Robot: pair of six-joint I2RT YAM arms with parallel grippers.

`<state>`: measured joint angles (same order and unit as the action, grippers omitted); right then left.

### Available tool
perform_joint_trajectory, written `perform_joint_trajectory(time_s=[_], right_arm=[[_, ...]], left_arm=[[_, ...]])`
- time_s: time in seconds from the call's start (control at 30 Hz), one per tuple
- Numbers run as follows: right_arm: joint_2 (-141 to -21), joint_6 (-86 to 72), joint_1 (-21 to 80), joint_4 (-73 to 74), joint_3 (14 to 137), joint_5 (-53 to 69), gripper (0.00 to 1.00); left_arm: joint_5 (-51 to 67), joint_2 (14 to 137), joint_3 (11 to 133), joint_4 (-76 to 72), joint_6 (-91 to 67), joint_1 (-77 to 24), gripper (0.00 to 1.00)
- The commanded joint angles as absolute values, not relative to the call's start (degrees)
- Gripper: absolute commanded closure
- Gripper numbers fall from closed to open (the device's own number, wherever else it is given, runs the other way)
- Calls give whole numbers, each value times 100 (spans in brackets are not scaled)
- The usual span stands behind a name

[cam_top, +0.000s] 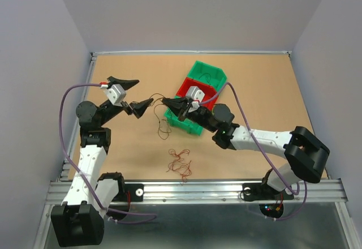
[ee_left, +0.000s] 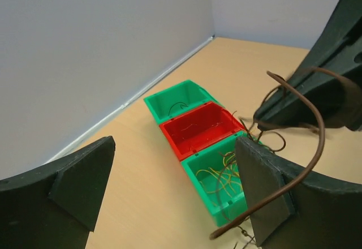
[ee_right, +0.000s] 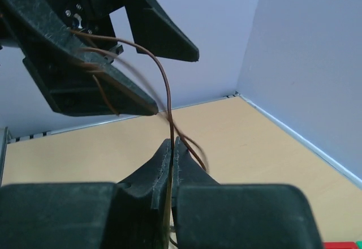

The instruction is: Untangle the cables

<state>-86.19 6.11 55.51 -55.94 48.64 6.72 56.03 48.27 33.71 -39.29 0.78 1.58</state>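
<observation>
Closest to the overhead camera, a metal rail (cam_top: 198, 191) carries both arm bases at the near edge of the tan table (cam_top: 266, 85). Above the table's left-middle the left gripper (cam_top: 145, 90) hangs with its jaws spread wide, clamping nothing. Facing it from just beside the bins, the right gripper (cam_top: 166, 99) has its jaws pressed together on a thin brown cable (ee_right: 166, 85). That strand arches up from the pinch and drapes over 1 finger of the left gripper.

3 bins stand in a touching row: a far green bin (ee_left: 169, 99), a red bin (ee_left: 195, 144) and a near green bin (ee_left: 201, 189). Yellow-orange cables (ee_left: 220, 175) lie looped inside the near green bin. A red-brown clump (cam_top: 180, 163) lies on the table near the rail. A dark strand (cam_top: 163, 127) shows just left of the near green bin; whether it rests on the table I cannot tell.
</observation>
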Motion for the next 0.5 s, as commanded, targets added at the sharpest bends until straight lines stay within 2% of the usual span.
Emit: perform_joint_trajectory(time_s=[0.0, 0.2, 0.33, 0.47], right_arm=[[-8455, 536, 5563, -5941, 4702, 281, 99], [-8429, 457, 5563, -5792, 4781, 351, 99], [-8394, 396, 5563, -5774, 4790, 422, 99], [-8262, 308, 5563, -5774, 4720, 492, 99]], left_arm=[[6108, 4781, 3516, -3973, 500, 141, 1], [6926, 4922, 3463, -3902, 808, 79, 1], [6532, 5001, 3472, -3876, 888, 88, 1], [5805, 5027, 3507, -3858, 827, 79, 7]])
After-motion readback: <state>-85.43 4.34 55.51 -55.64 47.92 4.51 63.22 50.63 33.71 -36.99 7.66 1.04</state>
